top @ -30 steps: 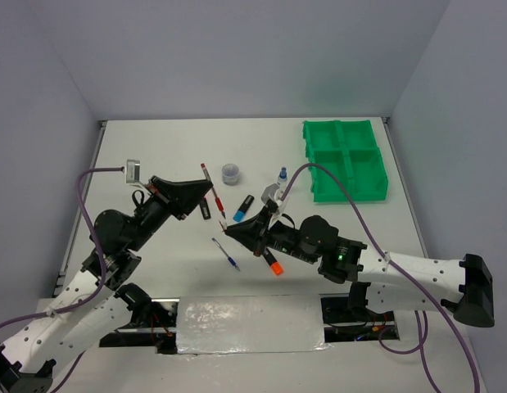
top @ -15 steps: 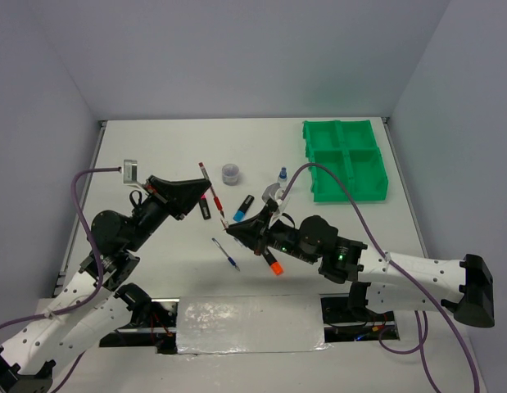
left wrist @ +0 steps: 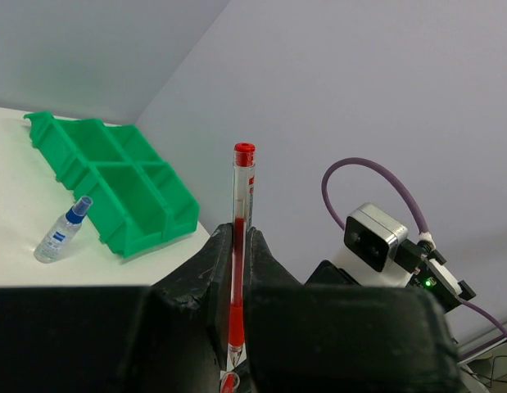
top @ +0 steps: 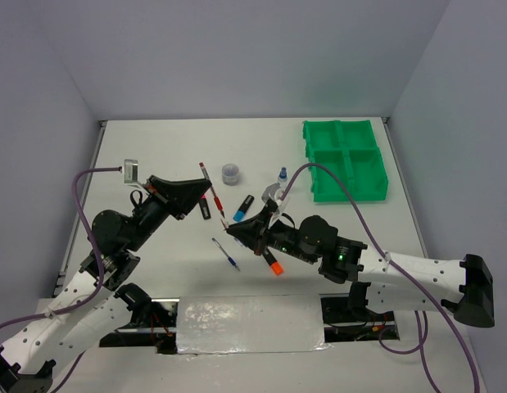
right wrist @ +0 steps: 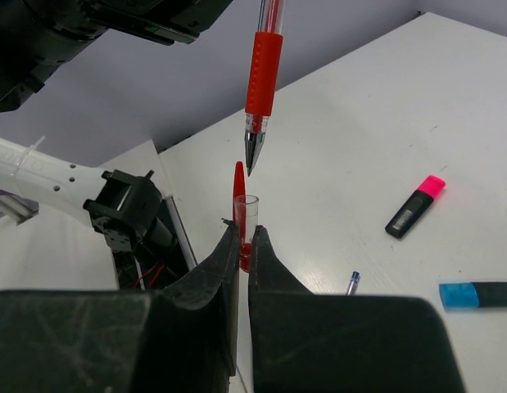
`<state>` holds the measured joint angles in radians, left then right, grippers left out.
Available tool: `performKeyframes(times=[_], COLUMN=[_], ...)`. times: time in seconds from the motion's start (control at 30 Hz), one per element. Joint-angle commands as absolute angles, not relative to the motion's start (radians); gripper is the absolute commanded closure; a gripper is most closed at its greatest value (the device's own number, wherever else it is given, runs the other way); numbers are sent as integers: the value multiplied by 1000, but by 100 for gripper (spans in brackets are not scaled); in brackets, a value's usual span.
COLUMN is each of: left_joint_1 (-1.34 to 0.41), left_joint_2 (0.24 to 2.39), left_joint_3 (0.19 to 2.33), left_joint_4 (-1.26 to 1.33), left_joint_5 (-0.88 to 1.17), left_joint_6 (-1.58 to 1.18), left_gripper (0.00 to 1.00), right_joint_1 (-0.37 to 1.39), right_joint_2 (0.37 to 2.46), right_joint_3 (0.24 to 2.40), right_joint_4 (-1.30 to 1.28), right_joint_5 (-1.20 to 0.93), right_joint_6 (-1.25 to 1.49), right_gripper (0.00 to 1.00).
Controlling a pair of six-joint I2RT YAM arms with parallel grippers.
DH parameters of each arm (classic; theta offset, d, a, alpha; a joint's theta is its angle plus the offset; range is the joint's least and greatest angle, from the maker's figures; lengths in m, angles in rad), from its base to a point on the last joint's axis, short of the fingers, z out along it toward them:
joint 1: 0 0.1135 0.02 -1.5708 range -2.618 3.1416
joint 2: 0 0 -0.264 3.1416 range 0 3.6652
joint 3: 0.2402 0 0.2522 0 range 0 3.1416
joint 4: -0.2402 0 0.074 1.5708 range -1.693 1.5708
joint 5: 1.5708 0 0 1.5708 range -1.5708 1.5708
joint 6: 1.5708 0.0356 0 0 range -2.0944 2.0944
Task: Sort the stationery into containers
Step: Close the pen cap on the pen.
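My left gripper (top: 210, 196) is shut on the thin red pen (top: 209, 185), held above the table; in the left wrist view (left wrist: 237, 239) the pen (left wrist: 241, 188) stands between the closed jaws. My right gripper (top: 231, 231) is shut on a clear pen cap with a red clip (right wrist: 246, 221), just below the pen's tip (right wrist: 253, 155). On the table lie a pink highlighter (top: 206, 210), a blue highlighter (top: 243, 209), an orange highlighter (top: 273, 264), a blue pen (top: 226, 255), a blue-capped bottle (top: 281, 176) and a round tub (top: 230, 173). The green four-compartment tray (top: 345, 160) stands at the far right.
The tray (left wrist: 114, 180) and bottle (left wrist: 63, 232) show in the left wrist view. The pink highlighter (right wrist: 415, 206), blue highlighter (right wrist: 478, 293) and blue pen end (right wrist: 352, 282) show in the right wrist view. A silver foil sheet (top: 249, 323) lies at the near edge.
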<state>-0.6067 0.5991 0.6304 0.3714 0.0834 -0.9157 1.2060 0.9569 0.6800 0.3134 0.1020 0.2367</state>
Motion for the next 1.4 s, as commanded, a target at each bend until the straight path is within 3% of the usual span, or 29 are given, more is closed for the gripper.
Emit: performKeyframes(times=[0.0,1.37], left_joint_1=[-612,-612], left_joint_2=[589,575], left_joint_3=[627,650], left_joint_4=[428,397], left_joint_5=[91,60], left_joint_6=[-902,-867], left_gripper=[100,100], right_joint_1=[1201,1177], right_joint_2=[950,997], right_joint_3=[729,716], right_joint_4=[328,371], right_joint_5=[117,54], right_joint_6=[216,255], right_gripper=[100,100])
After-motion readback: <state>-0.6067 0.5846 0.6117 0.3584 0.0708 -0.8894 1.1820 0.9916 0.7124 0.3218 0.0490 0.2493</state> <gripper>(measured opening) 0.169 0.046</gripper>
